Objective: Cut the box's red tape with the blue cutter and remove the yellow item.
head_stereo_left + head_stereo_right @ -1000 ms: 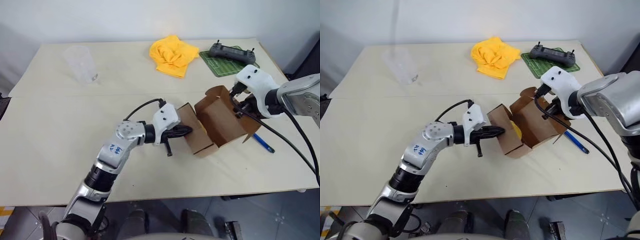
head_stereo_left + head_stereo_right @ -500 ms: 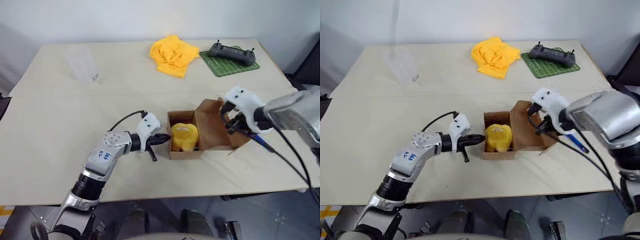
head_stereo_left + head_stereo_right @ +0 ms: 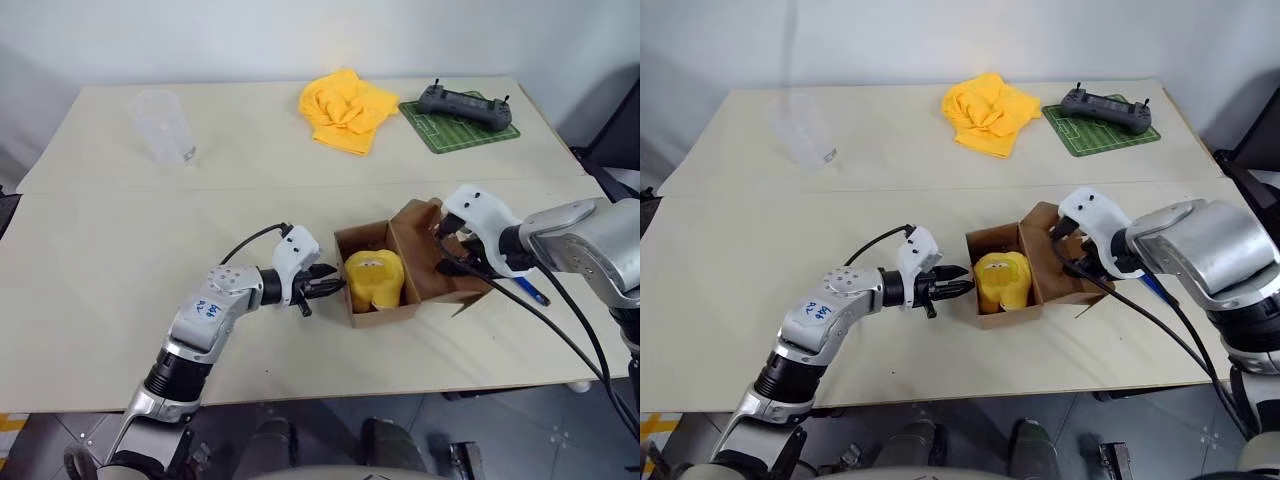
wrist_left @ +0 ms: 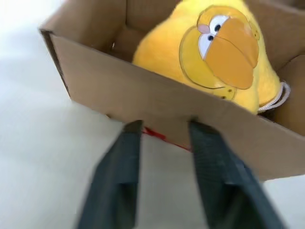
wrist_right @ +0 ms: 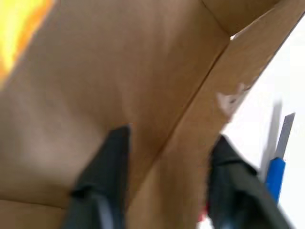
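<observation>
Box [image 3: 375,300] lies open on the counter [image 3: 150,260], yellow item [image 3: 372,280] inside; both grippers' jaws stand apart, empty – left gripper [image 3: 328,289] should reach in next

A clear plastic cup [image 3: 163,127] stands upright near the far left of the pale cream desk [image 3: 120,260]. A crumpled yellow cloth [image 3: 346,109] lies at the far middle, and just beside it a black handheld controller [image 3: 467,104] rests on a green mat with white lines [image 3: 455,130].
</observation>
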Action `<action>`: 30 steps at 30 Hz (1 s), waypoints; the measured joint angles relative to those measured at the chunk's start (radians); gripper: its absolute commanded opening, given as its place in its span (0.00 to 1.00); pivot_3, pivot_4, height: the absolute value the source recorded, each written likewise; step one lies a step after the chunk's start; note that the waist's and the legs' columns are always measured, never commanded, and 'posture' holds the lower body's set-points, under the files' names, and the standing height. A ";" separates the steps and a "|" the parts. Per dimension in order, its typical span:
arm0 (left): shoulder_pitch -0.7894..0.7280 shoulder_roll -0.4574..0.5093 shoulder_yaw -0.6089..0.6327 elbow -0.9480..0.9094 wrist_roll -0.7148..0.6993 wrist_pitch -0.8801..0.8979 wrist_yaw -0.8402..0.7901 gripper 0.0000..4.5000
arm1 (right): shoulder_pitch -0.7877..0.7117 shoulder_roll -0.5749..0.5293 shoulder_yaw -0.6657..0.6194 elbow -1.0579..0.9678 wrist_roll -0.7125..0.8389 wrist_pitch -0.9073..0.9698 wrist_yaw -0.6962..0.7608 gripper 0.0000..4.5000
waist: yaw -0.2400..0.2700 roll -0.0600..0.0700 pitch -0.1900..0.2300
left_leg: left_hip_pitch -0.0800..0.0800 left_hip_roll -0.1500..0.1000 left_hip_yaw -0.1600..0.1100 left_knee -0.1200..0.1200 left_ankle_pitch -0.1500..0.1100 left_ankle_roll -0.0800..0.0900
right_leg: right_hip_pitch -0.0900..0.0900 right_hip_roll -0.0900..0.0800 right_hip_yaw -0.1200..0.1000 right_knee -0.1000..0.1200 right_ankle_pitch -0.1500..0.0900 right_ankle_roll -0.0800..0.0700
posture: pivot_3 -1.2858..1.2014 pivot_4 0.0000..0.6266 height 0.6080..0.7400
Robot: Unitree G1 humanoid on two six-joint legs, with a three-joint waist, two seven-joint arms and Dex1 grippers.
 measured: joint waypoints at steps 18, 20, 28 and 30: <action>0.517 0.323 0.561 -0.036 -0.210 -0.366 -0.266 0.99 | 0.501 0.030 -0.615 0.267 0.038 -1.008 0.574 1.00 | -0.022 0.000 0.002 | 0.007 0.004 0.007 -0.001 -0.001 0.000 | 0.004 0.000 0.000 -0.001 0.000 0.000 | 0.52 0.24 1.00; 0.615 0.306 0.617 -0.045 -0.227 -0.393 -0.261 0.99 | 0.500 0.035 -0.597 0.269 0.046 -0.999 0.586 1.00 | -0.024 0.000 0.002 | 0.011 0.005 0.006 -0.001 -0.001 0.000 | 0.007 -0.001 0.001 -0.002 0.001 -0.001 | 0.52 0.24 1.00; 0.741 0.272 0.662 -0.086 -0.240 -0.429 -0.217 0.99 | 0.430 0.069 -0.459 0.335 -0.065 -1.000 0.496 1.00 | -0.025 0.000 0.002 | 0.020 0.009 0.000 -0.002 -0.005 0.000 | 0.014 -0.001 0.004 -0.007 0.000 -0.002 | 0.52 0.24 1.00; 0.737 0.271 0.662 -0.093 -0.245 -0.432 -0.205 0.99 | 0.402 0.061 -0.403 0.382 -0.170 -1.017 0.428 1.00 | -0.027 0.000 0.002 | 0.020 0.009 0.000 -0.002 -0.005 0.000 | 0.013 -0.001 0.004 -0.007 0.000 -0.002 | 0.52 0.24 1.00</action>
